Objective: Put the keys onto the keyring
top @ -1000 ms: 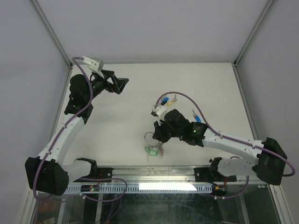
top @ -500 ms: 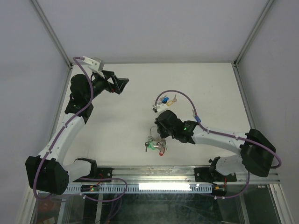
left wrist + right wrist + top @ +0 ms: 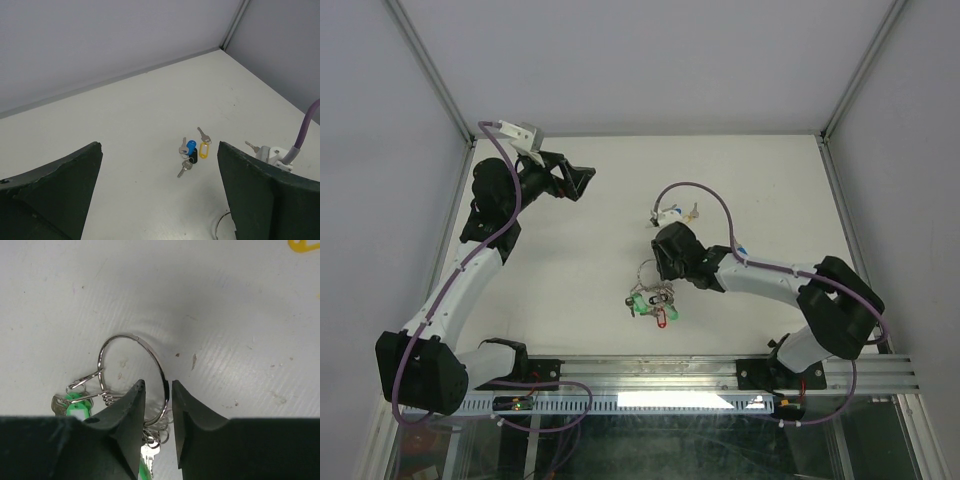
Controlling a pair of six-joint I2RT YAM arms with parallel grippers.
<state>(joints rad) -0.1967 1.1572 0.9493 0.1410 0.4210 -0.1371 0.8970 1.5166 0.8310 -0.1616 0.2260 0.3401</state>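
Keyring point(image 3: 118, 337) has slid toward the keys point(image 3: 192, 150). The right gripper point(image 3: 157, 385) has cracked apart, jaws straddling the wire, not pinching as far as I can see. Keys lie beyond the keyring, well apart. Next: re-pinch the ring flat, leaving its split end exposed. Left gripper point(image 3: 578, 183), spread wide far left of the keyring, should fetch a key.

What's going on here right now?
The right tool is down at the keyring, jaws slightly apart astride its wire. The left tool hangs wide open at the far left, holding nothing. The yellow, blue and grey keys lie loose on the table, not yet on the ring.
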